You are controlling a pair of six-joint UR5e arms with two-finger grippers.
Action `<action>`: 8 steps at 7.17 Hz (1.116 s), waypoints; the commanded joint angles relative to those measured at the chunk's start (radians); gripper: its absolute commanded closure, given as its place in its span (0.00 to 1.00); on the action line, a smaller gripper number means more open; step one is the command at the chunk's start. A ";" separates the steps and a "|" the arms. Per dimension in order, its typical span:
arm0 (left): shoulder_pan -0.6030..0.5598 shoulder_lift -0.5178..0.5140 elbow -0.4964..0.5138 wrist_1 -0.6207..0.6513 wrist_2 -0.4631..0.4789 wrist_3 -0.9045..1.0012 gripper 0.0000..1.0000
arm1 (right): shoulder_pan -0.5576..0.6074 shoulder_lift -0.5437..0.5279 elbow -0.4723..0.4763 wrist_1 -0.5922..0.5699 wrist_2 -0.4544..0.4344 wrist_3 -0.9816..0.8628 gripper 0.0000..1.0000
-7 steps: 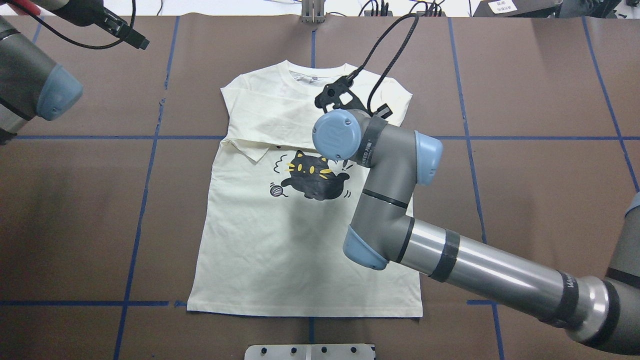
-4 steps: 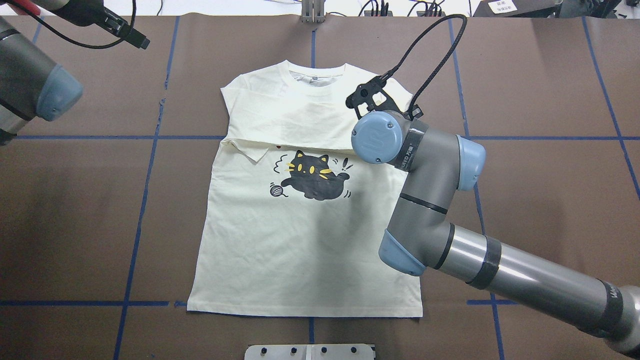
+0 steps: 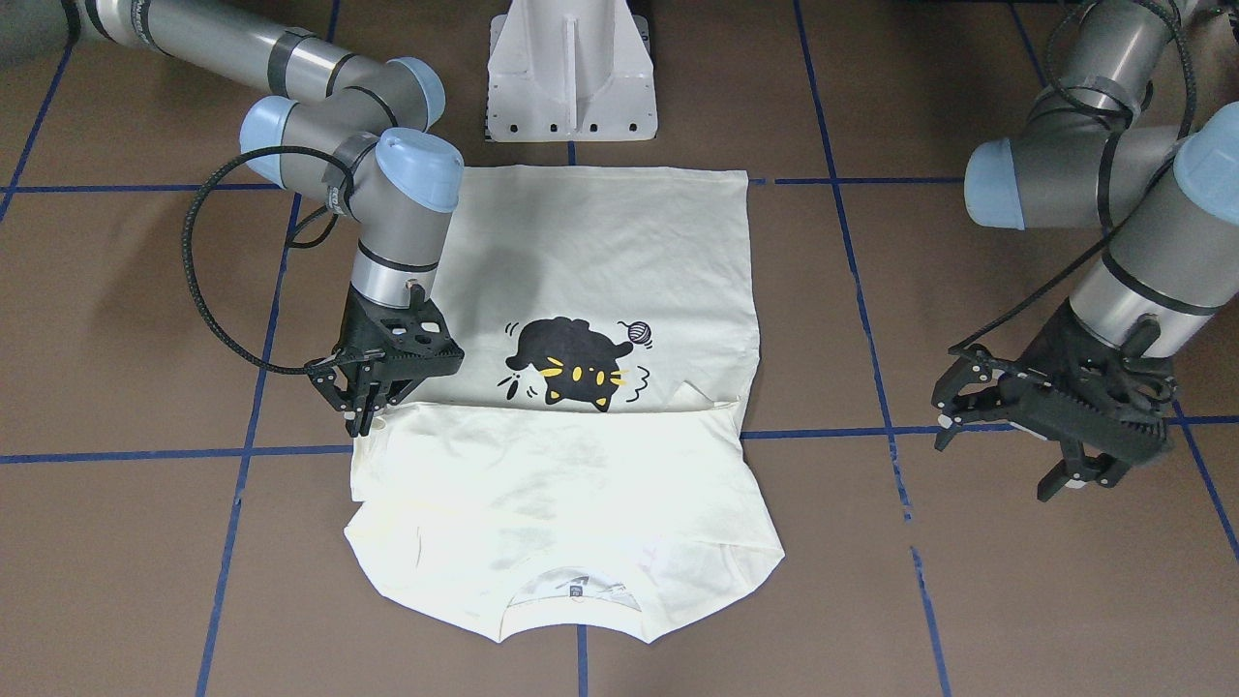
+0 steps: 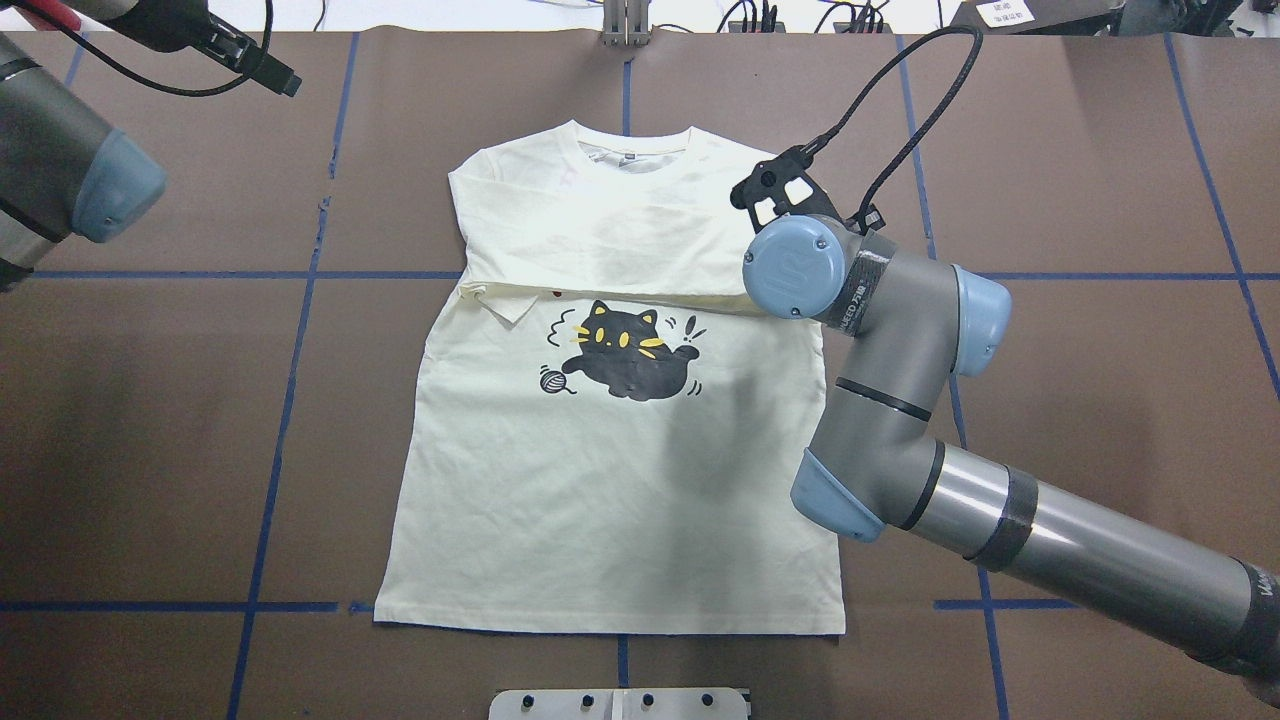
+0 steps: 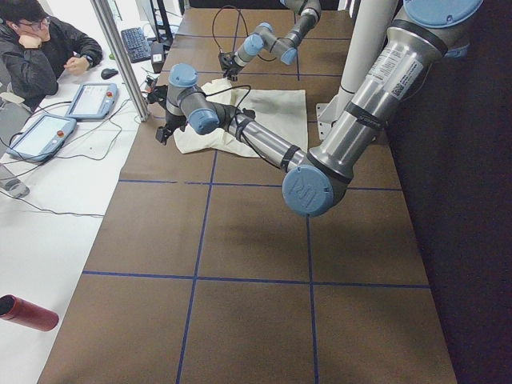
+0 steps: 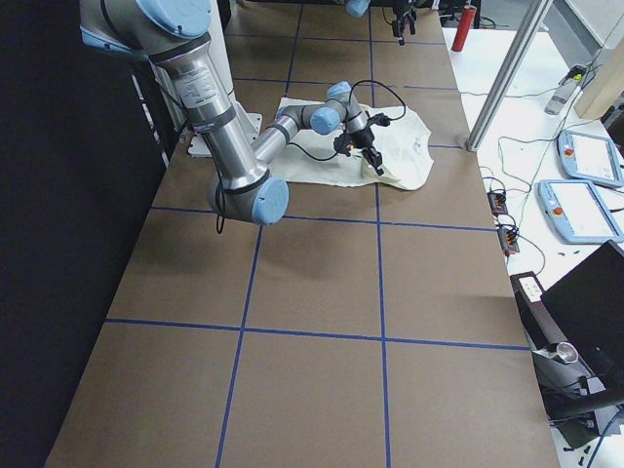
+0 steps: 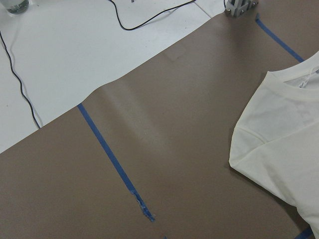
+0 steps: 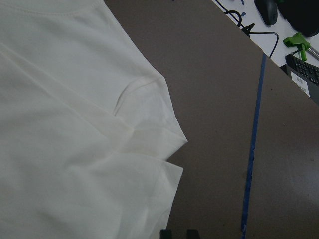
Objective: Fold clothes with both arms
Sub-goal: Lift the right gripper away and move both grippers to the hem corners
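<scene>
I'm hovering my right claw (image 3: pixel 366 418), fingers nearly pressed together and pinching nothing, at the T-shirt (image 4: pixel 610 480)'s folded-sleeve edge to tidy it; my left claw (image 3: pixel 1007 426) is idling spread, well clear.

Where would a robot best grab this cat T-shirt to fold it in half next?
Probably the two hem corners of the T-shirt, coming down from above. The hem lies flat and uncovered at the robot's side, so each gripper could pinch one corner.

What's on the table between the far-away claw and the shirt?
Nothing but bare brown table crossed by two blue tape lines. The front-facing view shows it best: the left gripper hangs well off to the side of the T-shirt.
</scene>
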 commanded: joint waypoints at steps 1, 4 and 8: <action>0.000 0.000 -0.003 0.000 0.000 -0.005 0.00 | 0.062 0.012 0.006 0.004 0.152 0.031 0.00; 0.021 0.064 -0.087 0.000 0.006 -0.097 0.00 | 0.146 0.010 0.150 0.015 0.492 0.217 0.00; 0.180 0.314 -0.453 0.001 0.061 -0.456 0.00 | 0.033 -0.182 0.417 0.128 0.497 0.639 0.00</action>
